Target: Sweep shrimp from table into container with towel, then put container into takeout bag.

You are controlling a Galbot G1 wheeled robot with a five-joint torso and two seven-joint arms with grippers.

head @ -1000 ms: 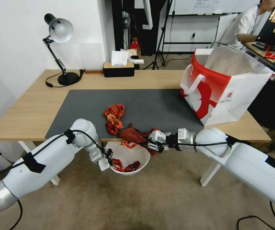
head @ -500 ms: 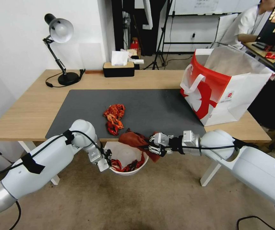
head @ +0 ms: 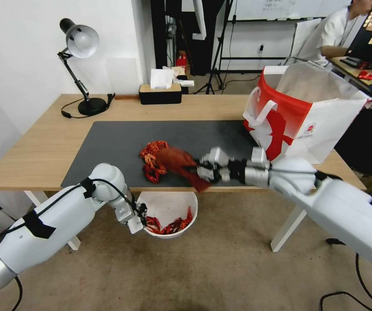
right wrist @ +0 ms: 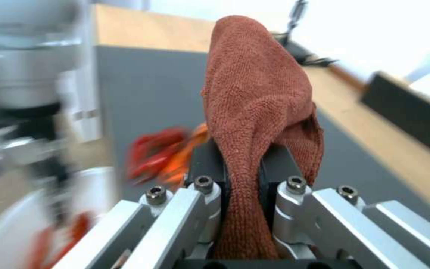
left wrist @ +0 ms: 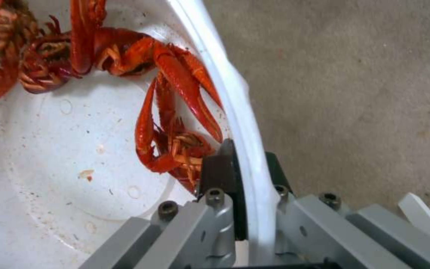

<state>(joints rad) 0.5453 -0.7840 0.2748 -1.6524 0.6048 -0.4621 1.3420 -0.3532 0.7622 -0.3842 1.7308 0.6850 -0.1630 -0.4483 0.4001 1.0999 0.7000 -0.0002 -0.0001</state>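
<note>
A heap of red-orange shrimp [head: 153, 159] lies on the dark mat near the table's [head: 39, 151] front edge. My right gripper [head: 200, 169] is shut on the rust-red towel [head: 178, 160], holding it above the mat just right of the heap; in the right wrist view the towel [right wrist: 255, 93] sticks out between the fingers [right wrist: 206, 164]. Below the table edge, my left gripper [head: 139, 218] is shut on the rim of the white container [head: 168, 204], which holds several shrimp [head: 171, 226]. The left wrist view shows the rim [left wrist: 235, 108] clamped and shrimp [left wrist: 175, 112] inside. The takeout bag [head: 319, 125] stands open at the right.
A desk lamp [head: 80, 43] and a black tissue box [head: 160, 93] stand along the table's back edge. The grey mat [head: 108, 138] is bare left of the heap. A white table leg [head: 283, 233] stands under my right arm. Carpet lies below.
My right gripper has lifted the towel from the container's edge up and back over the mat beside the heap. More shrimp now lie in the container. The left arm has shifted slightly sideways.
</note>
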